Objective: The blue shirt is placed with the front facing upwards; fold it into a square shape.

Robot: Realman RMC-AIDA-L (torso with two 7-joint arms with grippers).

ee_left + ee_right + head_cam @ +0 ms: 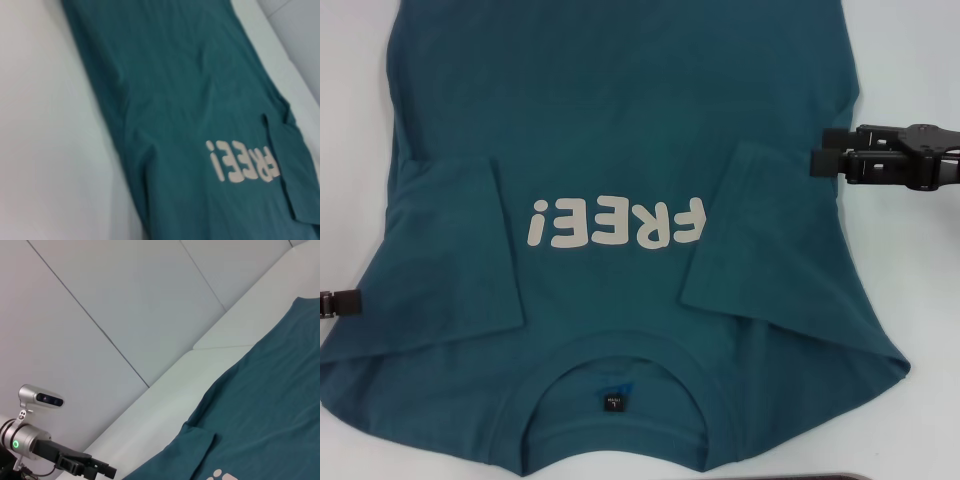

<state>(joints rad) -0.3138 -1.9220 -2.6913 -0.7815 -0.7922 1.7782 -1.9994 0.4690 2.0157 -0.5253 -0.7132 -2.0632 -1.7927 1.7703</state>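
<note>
Head view: blue shirt [620, 150], sleeves inward.

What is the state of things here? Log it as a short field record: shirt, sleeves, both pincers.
shirt: blue shirt lies flat, front up, collar nearest the robot
lettering: cream "FREE!" on the chest
sleeves: both folded inward over the body
left pincer: at the shirt's left edge, mostly out of view
right pincer: above the shirt's right edge, holding nothing
surface: white table
</note>
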